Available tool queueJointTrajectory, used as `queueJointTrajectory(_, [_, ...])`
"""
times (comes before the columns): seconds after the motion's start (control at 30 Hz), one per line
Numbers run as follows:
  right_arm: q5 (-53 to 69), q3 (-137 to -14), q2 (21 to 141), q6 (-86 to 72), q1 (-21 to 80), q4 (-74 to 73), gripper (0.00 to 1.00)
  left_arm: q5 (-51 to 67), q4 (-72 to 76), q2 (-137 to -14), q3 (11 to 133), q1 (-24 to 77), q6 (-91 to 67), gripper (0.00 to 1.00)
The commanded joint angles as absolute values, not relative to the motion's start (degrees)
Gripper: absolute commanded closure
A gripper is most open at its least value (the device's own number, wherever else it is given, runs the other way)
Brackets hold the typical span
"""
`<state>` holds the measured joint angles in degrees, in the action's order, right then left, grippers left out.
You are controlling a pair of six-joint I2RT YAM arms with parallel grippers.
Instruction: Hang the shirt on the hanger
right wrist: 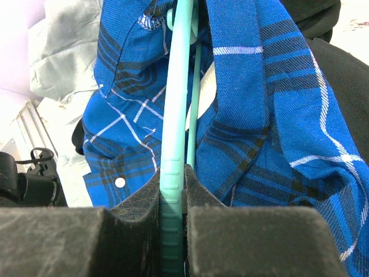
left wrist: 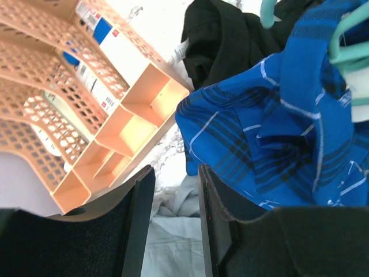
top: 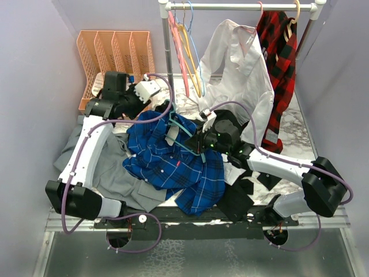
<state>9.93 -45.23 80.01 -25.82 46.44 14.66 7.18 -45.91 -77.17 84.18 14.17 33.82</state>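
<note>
Top external view: lavender walls (top: 34, 69) enclose a marble desk (top: 297, 135). An orange file rack (top: 115, 52) stands far left. The left pincer (left wrist: 171, 176) is released and empty. The shirt (top: 173, 167) lies crumpled mid-desk, its folds about the hanger (top: 187, 137), which the right pincer (right wrist: 172, 190) is clenched on.

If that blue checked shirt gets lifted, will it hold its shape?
Probably flops: the shirt lies crumpled in soft folds. It looks like thin, light cloth. It might slide on the smooth hanger pinched in the right gripper.
</note>
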Motion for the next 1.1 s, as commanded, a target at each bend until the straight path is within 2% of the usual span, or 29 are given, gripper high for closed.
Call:
queueJointTrajectory(0.0, [9.8,-45.5,80.1,-24.9,45.8,18.3,0.99,33.0,-50.1,-79.5,83.4,3.4,49.7,0.62])
queueJointTrajectory(0.1, [10.5,-45.9,79.8,-24.3,45.4,17.9,0.99,54.9,-56.1,-80.4,81.6,-6.8,65.7,0.61])
queueJointTrajectory(0.2, [11.2,-46.3,79.7,-23.9,45.2,17.7,0.99,59.0,-57.8,-81.0,80.6,-8.5,72.7,0.52])
queueJointTrajectory(0.27, [11.4,-46.3,79.8,-24.0,45.1,17.8,0.99,61.0,-57.9,-81.4,80.0,-8.0,73.6,0.49])
queueJointTrajectory(0.47, [13.0,-46.8,80.2,-24.9,45.1,18.4,0.99,57.7,-54.7,-83.3,75.4,-0.8,75.6,0.45])
queueJointTrajectory(0.63, [15.0,-47.3,80.2,-24.7,45.0,18.6,0.99,57.6,-49.3,-85.9,75.9,-0.5,76.6,0.45])
queueJointTrajectory(1.07, [22.0,-49.6,82.1,-24.2,45.1,17.9,0.99,60.6,-49.1,-91.3,79.5,0.6,85.1,0.45])
